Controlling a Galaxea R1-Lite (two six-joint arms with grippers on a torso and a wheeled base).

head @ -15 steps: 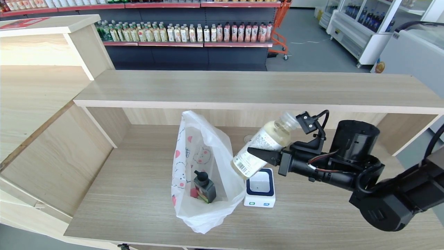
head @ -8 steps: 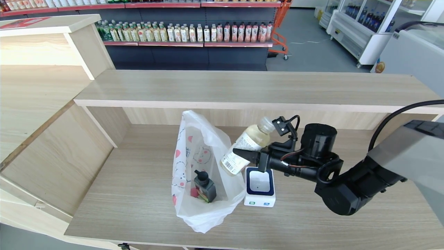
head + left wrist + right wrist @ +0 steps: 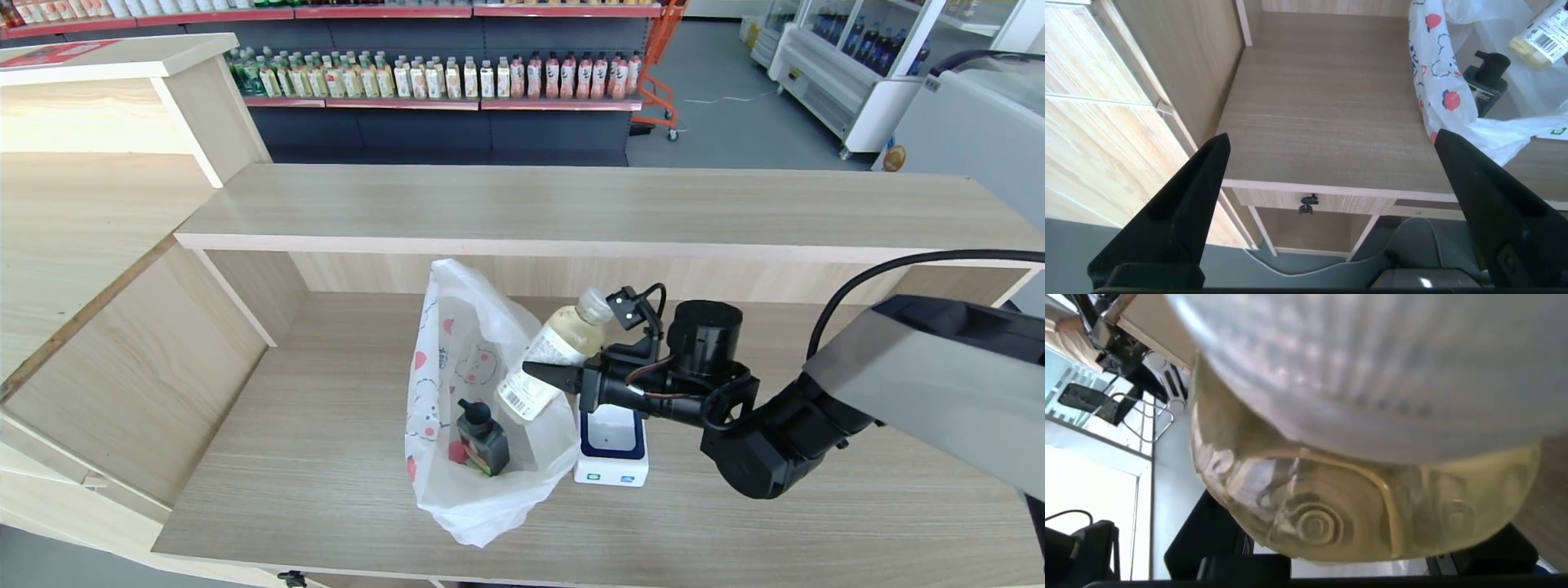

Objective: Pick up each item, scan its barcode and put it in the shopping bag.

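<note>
Your right gripper (image 3: 555,377) is clamped on the bottle (image 3: 545,359), which tilts neck-up with its base poking past the fingertips, right over the bag's (image 3: 457,498) open mouth. The scanner (image 3: 611,464) sits just under the wrist. Your left gripper (image 3: 1333,140) is spread wide, bag nearby.

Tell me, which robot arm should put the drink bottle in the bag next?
Right. The right gripper holds the bottle, tilted at the shopping bag's open mouth. The left gripper is open and empty, back by the counter's near edge.
</note>
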